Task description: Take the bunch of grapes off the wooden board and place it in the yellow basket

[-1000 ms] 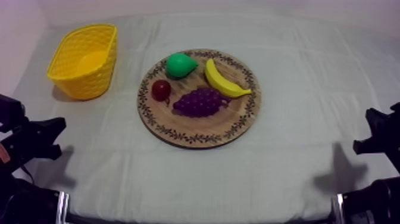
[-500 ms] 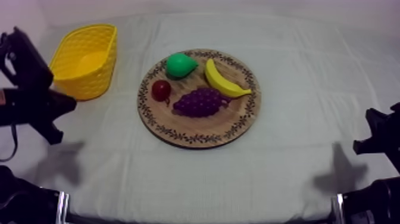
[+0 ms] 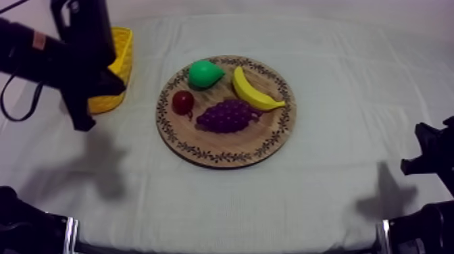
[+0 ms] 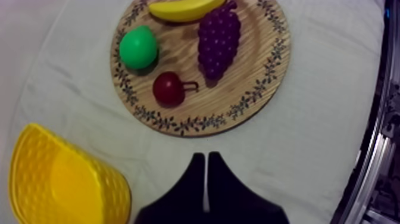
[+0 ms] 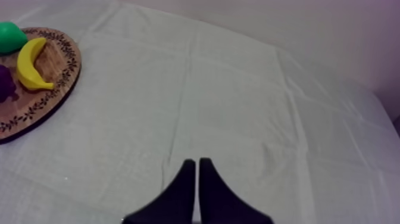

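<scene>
1. Wooden board (image 3: 223, 153): one, at the centre of the top view, flat on the grey-white cloth (image 3: 351, 101).
2. Toy fruit: four pieces, all on the board.
   - One bunch of grapes (image 3: 228, 115), at mid-board.
   - One banana (image 3: 251, 90), just above the grapes, towards the right.
   - One pear (image 3: 204, 73), near the upper rim.
   - One small red fruit (image 3: 182, 102), left of the grapes.
3. Yellow basket (image 3: 123, 54): one, at upper left, partly covered by the left arm.
4. Left gripper (image 4: 205, 157): fingers pressed together, nothing held; over cloth between basket and board.
5. Right gripper (image 5: 195, 162): fingers pressed together, nothing held; over bare cloth, well apart from the board.
</scene>
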